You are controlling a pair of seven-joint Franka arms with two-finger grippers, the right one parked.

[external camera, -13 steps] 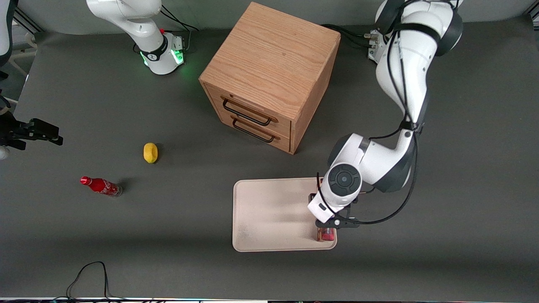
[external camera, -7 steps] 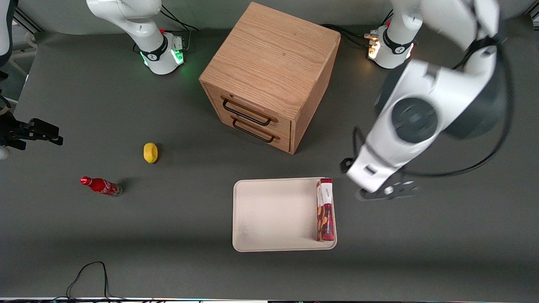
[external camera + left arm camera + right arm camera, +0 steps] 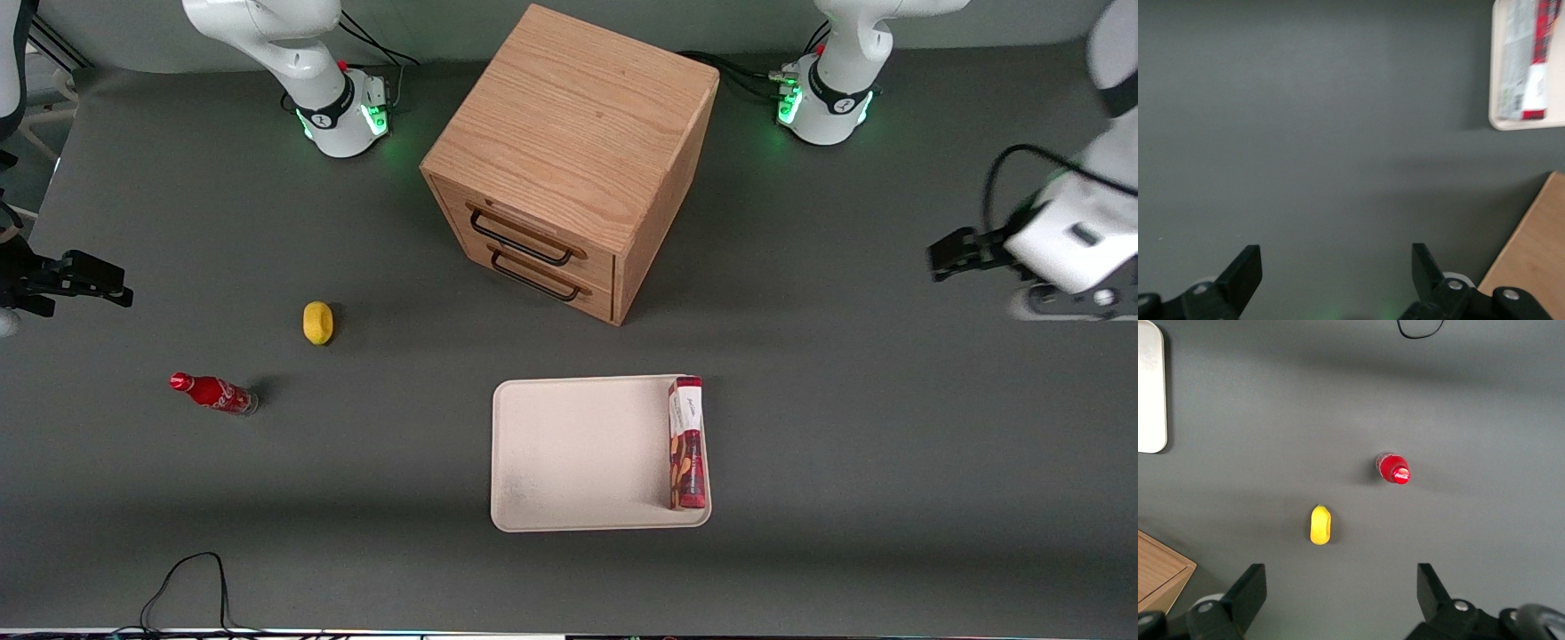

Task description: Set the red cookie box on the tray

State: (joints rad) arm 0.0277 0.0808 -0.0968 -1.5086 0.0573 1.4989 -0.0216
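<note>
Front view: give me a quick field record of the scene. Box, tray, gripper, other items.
cookie box: lies in the tray along the edge toward the working arm's end, not held
tray: flat on the table, in front of the drawer cabinet
gripper: open, empty, above bare table toward the working arm's end, well apart from the tray
lemon: on the table toward the parked arm's end
soda bottle: lying near the lemon, nearer the front camera
task state: box looks placed
</note>
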